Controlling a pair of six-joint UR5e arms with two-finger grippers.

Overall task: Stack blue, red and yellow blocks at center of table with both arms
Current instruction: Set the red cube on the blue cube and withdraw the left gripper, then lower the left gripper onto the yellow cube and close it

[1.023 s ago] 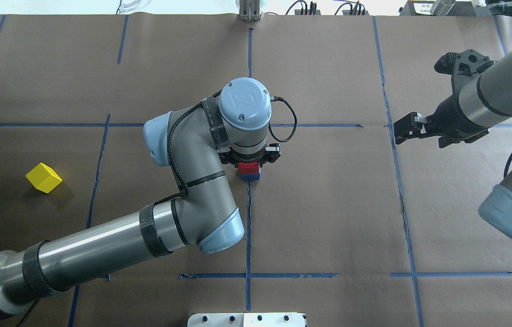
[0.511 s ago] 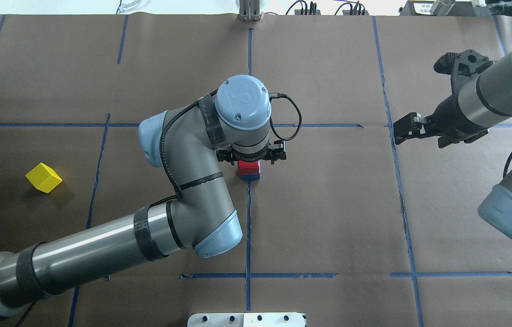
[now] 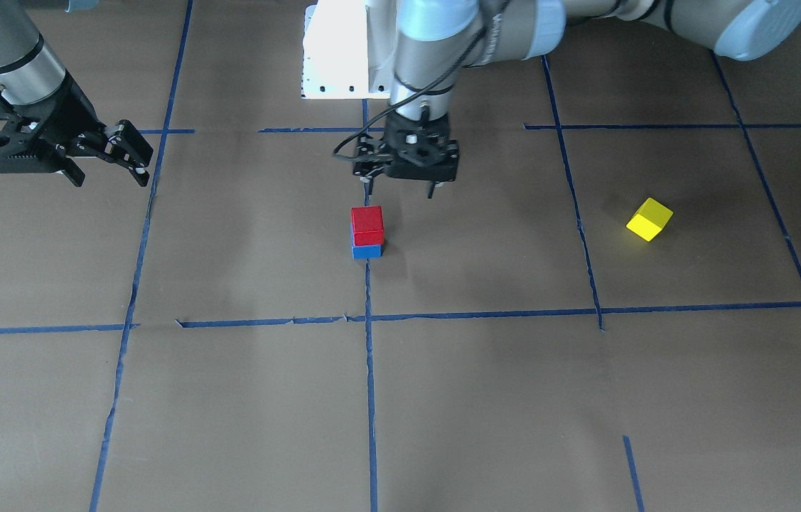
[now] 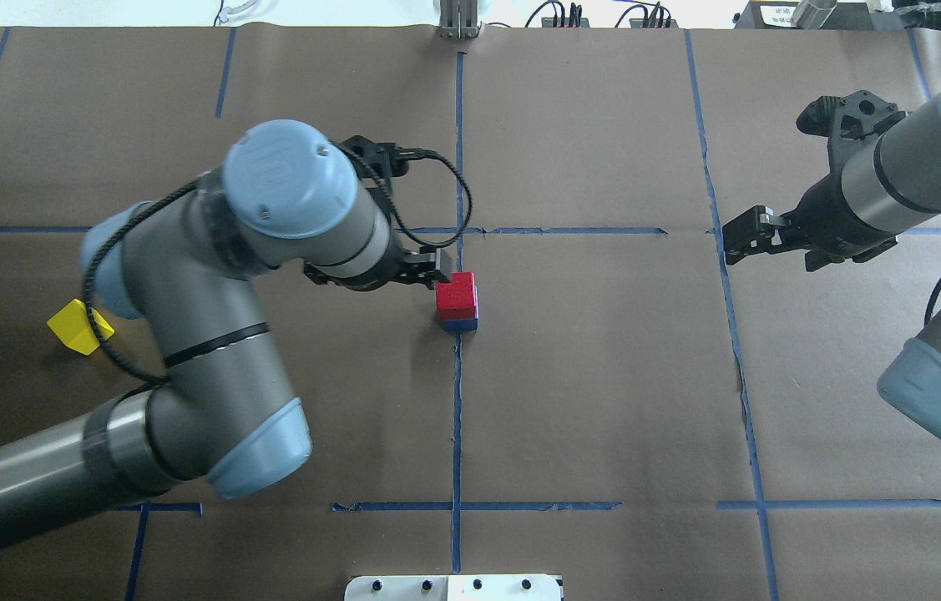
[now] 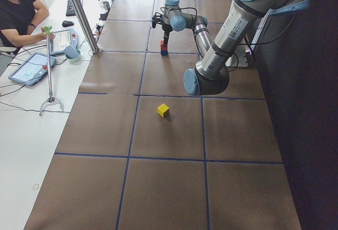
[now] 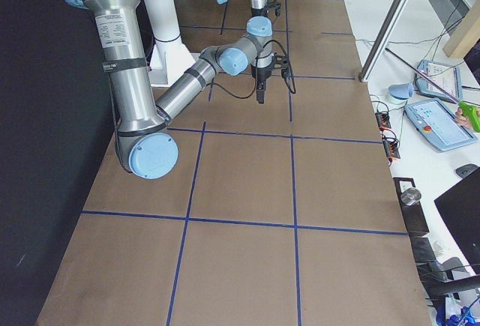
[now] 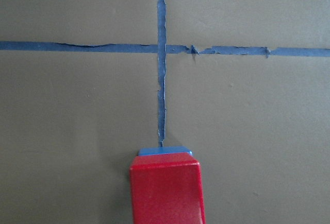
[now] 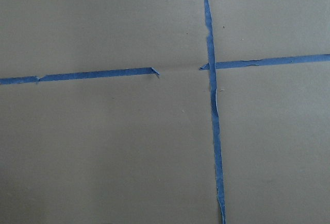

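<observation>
The red block (image 3: 367, 225) sits on the blue block (image 3: 367, 251) on the tape line at the middle of the table (image 3: 485, 398); the overhead view shows the same stack, red block (image 4: 457, 295) over blue block (image 4: 460, 325). My left gripper (image 3: 401, 190) hangs open and empty above and just behind the stack. In the left wrist view the red block (image 7: 166, 190) is at the bottom edge, with no fingers showing. The yellow block (image 3: 649, 219) lies alone towards my left side, partly behind my left arm's elbow (image 4: 107, 267) in the overhead view. My right gripper (image 3: 136, 154) hovers open and empty, far off to my right.
The white pedestal base (image 3: 340, 50) stands at my edge of the table. A person (image 5: 16, 8) sits at a side desk with tablets beyond the table's far edge. A metal post (image 5: 79, 8) rises at that edge.
My left gripper opened around the red block, then rose and swung away to the left. The red block stayed on the blue one. The right arm has not moved.
</observation>
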